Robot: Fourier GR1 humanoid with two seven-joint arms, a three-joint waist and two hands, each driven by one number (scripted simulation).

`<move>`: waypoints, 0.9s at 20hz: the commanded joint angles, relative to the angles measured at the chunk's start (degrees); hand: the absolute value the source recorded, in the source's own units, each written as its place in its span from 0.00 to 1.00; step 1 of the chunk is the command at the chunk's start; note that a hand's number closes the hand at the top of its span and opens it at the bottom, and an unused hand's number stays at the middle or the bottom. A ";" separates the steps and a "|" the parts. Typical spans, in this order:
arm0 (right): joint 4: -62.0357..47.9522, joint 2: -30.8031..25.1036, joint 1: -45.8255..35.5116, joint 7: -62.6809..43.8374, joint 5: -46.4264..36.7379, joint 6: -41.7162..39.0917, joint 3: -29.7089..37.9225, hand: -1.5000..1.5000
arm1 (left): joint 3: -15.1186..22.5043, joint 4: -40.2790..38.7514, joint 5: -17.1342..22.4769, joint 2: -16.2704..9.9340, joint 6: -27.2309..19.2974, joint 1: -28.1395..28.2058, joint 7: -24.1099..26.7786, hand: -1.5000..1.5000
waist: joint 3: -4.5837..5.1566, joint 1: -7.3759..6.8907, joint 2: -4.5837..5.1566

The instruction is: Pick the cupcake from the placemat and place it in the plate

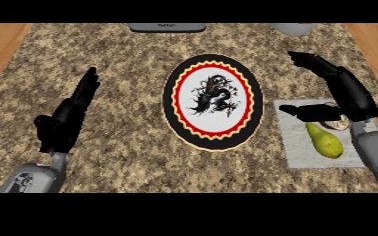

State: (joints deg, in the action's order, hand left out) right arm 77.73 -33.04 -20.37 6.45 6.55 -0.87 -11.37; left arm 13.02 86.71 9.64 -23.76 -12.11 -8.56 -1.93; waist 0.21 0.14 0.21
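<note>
One plate [212, 145], one pear [325, 142], two open hands: left hand [66, 117], right hand [343, 92].

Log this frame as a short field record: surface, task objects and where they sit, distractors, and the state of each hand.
surface: speckled stone counter
plate: round plate, black rim, red ring, dragon motif, counter centre, nothing on it
placemat: pale placemat, right of the plate
cupcake: cupcake at the placemat's top, mostly hidden by the right hand
distractor: yellow-green pear on the placemat
left hand: left hand open, resting at the view's left
right hand: right hand open above the cupcake, not closed on it
</note>
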 commanded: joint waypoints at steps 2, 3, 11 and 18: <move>-9.09 3.85 8.52 12.80 -2.00 -0.75 -0.19 0.00 | -1.15 -3.71 -1.69 1.66 -1.43 -4.81 -3.33 0.50 | -0.28 0.10 0.02; -10.74 4.04 9.84 16.08 -4.62 0.85 -0.42 0.00 | -1.36 -4.52 -2.11 2.45 -1.55 -6.21 -2.88 0.50 | -0.27 0.15 0.00; 0.57 -4.36 13.39 17.21 -10.27 7.16 6.41 0.00 | -2.96 -7.57 -3.68 2.97 0.09 -5.69 -1.66 0.50 | -0.18 0.64 -0.31; 4.36 -20.44 13.71 0.50 -14.06 -5.09 6.59 0.00 | -2.00 -6.40 -5.10 4.56 -0.72 -4.96 -1.08 0.50 | -0.07 0.41 -0.32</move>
State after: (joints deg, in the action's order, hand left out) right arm 82.06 -46.62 -7.56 12.40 -4.92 -1.44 -4.74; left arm 9.75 80.49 6.25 -20.67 -11.69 -14.72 -4.39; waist 0.11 0.68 -0.17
